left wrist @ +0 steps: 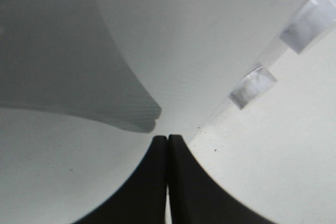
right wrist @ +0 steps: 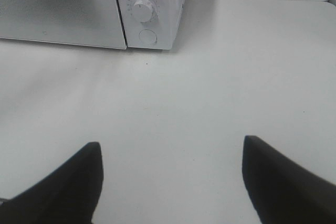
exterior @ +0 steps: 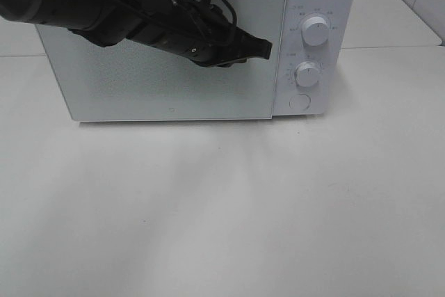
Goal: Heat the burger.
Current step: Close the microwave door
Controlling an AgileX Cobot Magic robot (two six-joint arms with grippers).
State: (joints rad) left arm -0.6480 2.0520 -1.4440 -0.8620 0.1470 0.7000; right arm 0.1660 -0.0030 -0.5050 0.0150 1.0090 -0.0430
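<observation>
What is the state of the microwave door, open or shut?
Shut. The door lies flush beside the control panel, and no interior shows.

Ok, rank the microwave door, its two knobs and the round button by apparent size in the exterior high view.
Largest: microwave door, by far.
Next: upper knob and lower knob, which look alike, so they tie.
Smallest: round button, slightly smaller than the knobs.

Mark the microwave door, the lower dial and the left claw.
microwave door [exterior: 153, 92], exterior high view, bare middle of the panel.
lower dial [exterior: 306, 74], exterior high view, centre of the knob.
left claw [left wrist: 168, 139], left wrist view, where the shut fingertips meet.
</observation>
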